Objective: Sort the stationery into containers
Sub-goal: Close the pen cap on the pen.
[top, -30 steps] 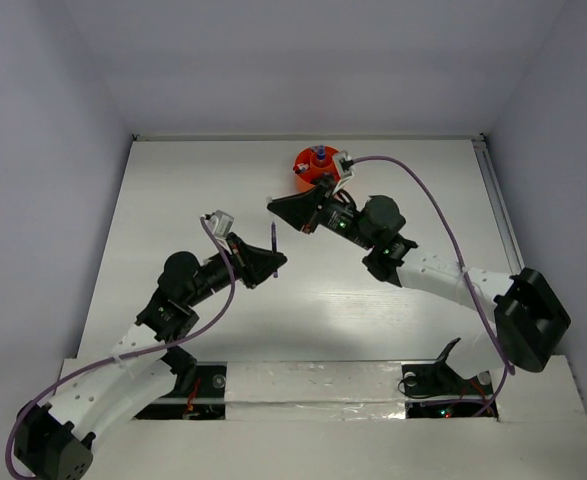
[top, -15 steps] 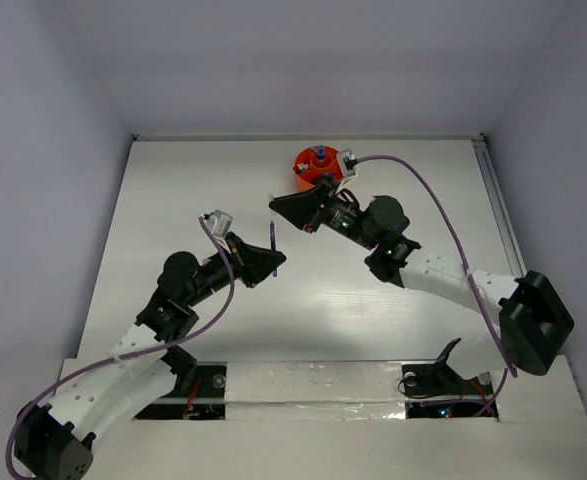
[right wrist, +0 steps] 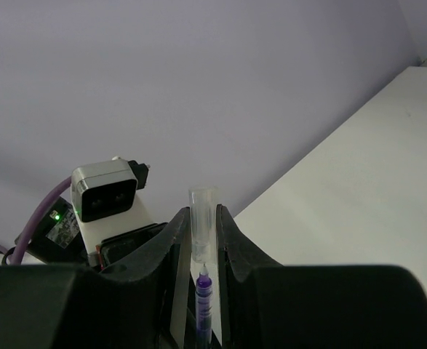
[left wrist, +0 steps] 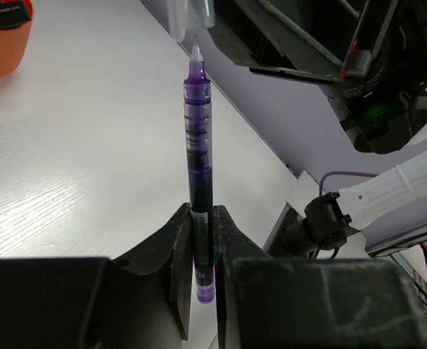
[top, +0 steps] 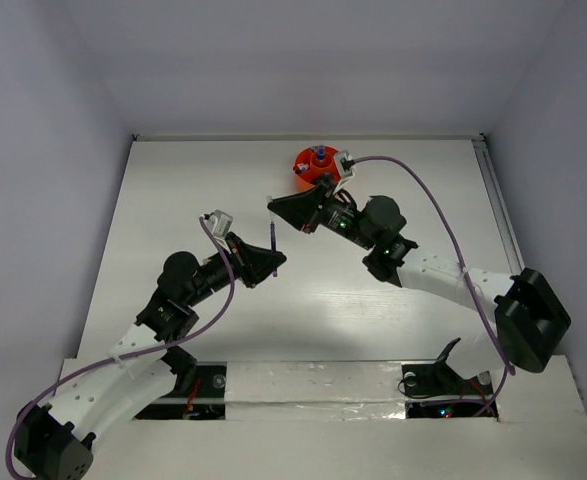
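Fingers [left wrist: 173, 251] of the left gripper [left wrist: 201, 218] are clenched on a purple pen [left wrist: 198, 131], pinching its barrel near the blunt end, with a short stub poking out behind the grip. In the left wrist view the pen runs straight toward 12 o'clock and its pale nib is bare. At that nib is the mouth of a clear cap [left wrist: 191, 18]; nib and cap are just beside each other, and whether they touch cannot be told.

The cap [right wrist: 203, 211] is pinched between the fingers [right wrist: 173, 240] of the right gripper [right wrist: 202, 218], its upper end standing clear above the fingertips. In the right wrist view the pen's purple tip [right wrist: 203, 305] comes up from 6 o'clock, directly in line with the cap. The left arm's white camera [right wrist: 105, 190] shows at 9 o'clock of the cap.

From above, the left gripper [top: 273, 262] is near the middle of the white table [top: 173, 200], with the pen [top: 274, 243] pointing to 12 o'clock. The right gripper [top: 273, 204] is at the pen's far end, reaching in from 3 o'clock. The orange tub [top: 315, 170] stands near the far edge, at 1 o'clock of both grippers and apart from them, with something blue-topped standing up in it. Its orange rim [left wrist: 2, 43] also shows at 10 o'clock in the left wrist view.
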`<action>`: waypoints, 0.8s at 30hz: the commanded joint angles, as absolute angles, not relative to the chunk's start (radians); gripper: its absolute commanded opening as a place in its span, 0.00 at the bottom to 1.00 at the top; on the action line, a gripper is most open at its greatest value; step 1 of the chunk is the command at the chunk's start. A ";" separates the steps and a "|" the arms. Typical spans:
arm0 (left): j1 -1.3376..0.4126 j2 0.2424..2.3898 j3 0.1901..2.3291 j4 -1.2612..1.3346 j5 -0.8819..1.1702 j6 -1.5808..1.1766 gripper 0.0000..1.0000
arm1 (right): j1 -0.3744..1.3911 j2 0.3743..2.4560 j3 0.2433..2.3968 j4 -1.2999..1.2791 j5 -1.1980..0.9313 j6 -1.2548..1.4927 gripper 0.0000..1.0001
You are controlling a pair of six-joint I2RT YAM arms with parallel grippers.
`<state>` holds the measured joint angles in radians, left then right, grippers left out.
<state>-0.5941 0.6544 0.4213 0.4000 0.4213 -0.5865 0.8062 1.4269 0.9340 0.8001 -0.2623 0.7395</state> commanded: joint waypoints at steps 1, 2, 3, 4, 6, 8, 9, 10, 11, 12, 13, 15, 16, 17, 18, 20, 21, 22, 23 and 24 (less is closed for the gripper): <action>-0.598 0.643 0.457 0.459 0.437 -0.583 0.00 | 0.811 1.445 0.943 0.876 -0.262 0.744 0.00; -0.598 0.643 0.459 0.462 0.437 -0.584 0.00 | 0.811 1.447 0.943 0.877 -0.262 0.744 0.00; -0.598 0.644 0.460 0.469 0.439 -0.587 0.00 | 0.811 1.448 0.945 0.877 -0.261 0.745 0.00; -0.598 0.649 0.462 0.471 0.443 -0.589 0.00 | 0.811 1.451 0.945 0.879 -0.262 0.744 0.00; -0.598 0.649 0.463 0.463 0.434 -0.589 0.00 | 0.811 1.451 0.942 0.887 -0.271 0.749 0.00; -0.598 0.643 0.463 0.456 0.423 -0.588 0.00 | 0.811 1.445 0.937 0.888 -0.270 0.749 0.00; -0.598 0.640 0.463 0.450 0.419 -0.589 0.00 | 0.811 1.442 0.934 0.890 -0.267 0.749 0.00; -0.598 0.641 0.463 0.448 0.410 -0.589 0.00 | 0.811 1.439 0.930 0.891 -0.267 0.749 0.00; -0.598 0.643 0.465 0.448 0.408 -0.589 0.00 | 0.811 1.437 0.930 0.891 -0.267 0.749 0.00; -0.598 0.647 0.466 0.445 0.407 -0.589 0.00 | 0.811 1.433 0.930 0.891 -0.265 0.747 0.00; -0.598 0.655 0.469 0.443 0.407 -0.589 0.00 | 0.811 1.431 0.931 0.890 -0.267 0.747 0.00; -0.598 0.658 0.471 0.443 0.403 -0.591 0.00 | 0.811 1.424 0.930 0.888 -0.268 0.744 0.00; -0.598 0.660 0.472 0.443 0.402 -0.592 0.00 | 0.811 1.422 0.928 0.887 -0.268 0.744 0.00; -0.598 0.658 0.472 0.443 0.399 -0.592 0.00 | 0.811 1.419 0.924 0.888 -0.270 0.742 0.00; -0.598 0.658 0.472 0.442 0.397 -0.592 0.00 | 0.811 1.417 0.922 0.887 -0.268 0.742 0.00; -0.598 0.658 0.479 0.443 0.396 -0.591 0.00 | 0.811 1.416 0.922 0.882 -0.268 0.739 0.00; -0.598 0.658 0.479 0.446 0.396 -0.591 0.00 | 0.811 1.416 0.923 0.881 -0.273 0.739 0.00; -0.598 0.660 0.482 0.446 0.393 -0.589 0.00 | 0.811 1.419 0.923 0.881 -0.273 0.741 0.00; -0.598 0.661 0.485 0.449 0.391 -0.589 0.00 | 0.811 1.423 0.923 0.882 -0.276 0.744 0.00; -0.598 0.661 0.483 0.454 0.391 -0.589 0.00 | 0.811 1.427 0.923 0.884 -0.279 0.747 0.00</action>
